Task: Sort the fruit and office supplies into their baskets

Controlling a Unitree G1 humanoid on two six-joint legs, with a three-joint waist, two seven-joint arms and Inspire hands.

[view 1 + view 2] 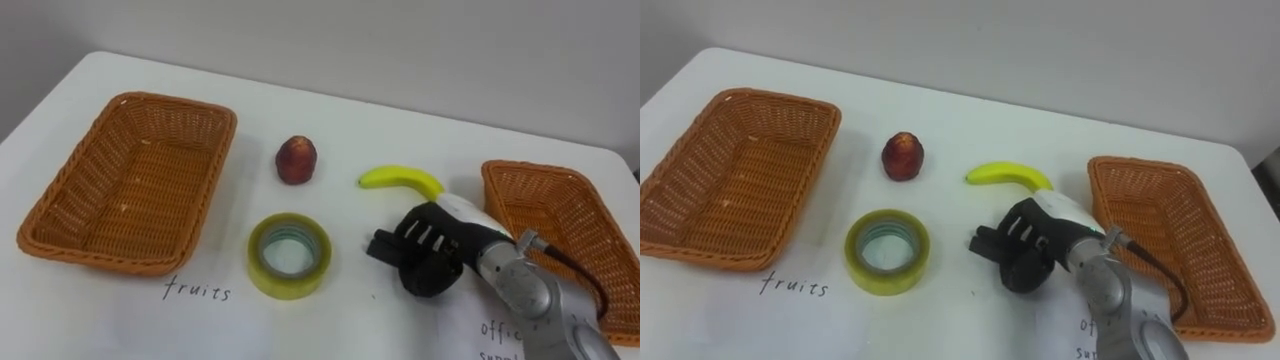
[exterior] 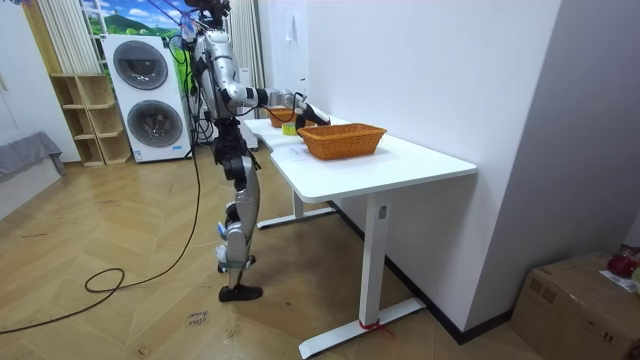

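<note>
A home-like room; stacked washing machines (image 2: 150,95), a wooden shelf (image 2: 85,120), parquet floor (image 2: 100,320), a white desk (image 2: 420,160).

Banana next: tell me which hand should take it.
Right, probably: the right hand hangs over the table just beside the banana, which lies on the robot's right half.

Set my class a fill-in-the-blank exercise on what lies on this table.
1. The left basket is ____.
2. The yellow fruit right beside the robot's right hand is a ____.
3. Nearer the robot than the red fruit lies a yellow roll of ____.
Missing words: empty; banana; tape.
</note>
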